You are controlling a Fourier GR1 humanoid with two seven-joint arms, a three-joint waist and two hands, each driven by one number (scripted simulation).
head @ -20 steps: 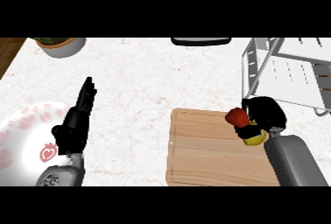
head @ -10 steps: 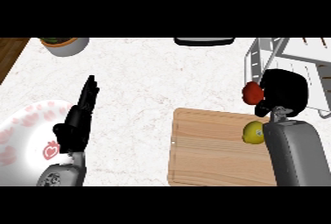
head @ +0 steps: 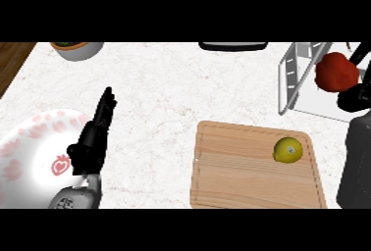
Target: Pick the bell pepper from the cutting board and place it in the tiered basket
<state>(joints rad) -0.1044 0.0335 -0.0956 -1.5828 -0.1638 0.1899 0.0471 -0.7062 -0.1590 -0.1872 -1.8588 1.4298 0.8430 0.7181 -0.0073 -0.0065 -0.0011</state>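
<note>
- The bell pepper (head: 335,71) is red, rounded and lumpy, off the cutting board (head: 250,169) and up in the air over the near edge of the tiered basket (head: 304,73).
- The right hand (head: 357,93) sits black against the pepper's right side at the frame's edge; it seems to be carrying the pepper, but I cannot tell how its fingers lie.
- Handling, as I judge it: light, hollow, a smooth waxy skin that could slide, walls that give a little under a squeeze (not fragile, though). The broad shoulders across the middle look the best place to hold.
- The basket looks like pale metal, with a slotted wall and a flat white tray, hard-edged and angular.
- The board is light wood with straight grain and rounded corners, lying flat on the table (head: 174,98).
- A small yellow-green fruit (head: 287,149) rests on the board's upper right part.
- The table is white speckled stone, matte.
- The left hand (head: 92,137) rests at the left, fingers straight and together, beside a white plate (head: 29,147) with pink marks.
</note>
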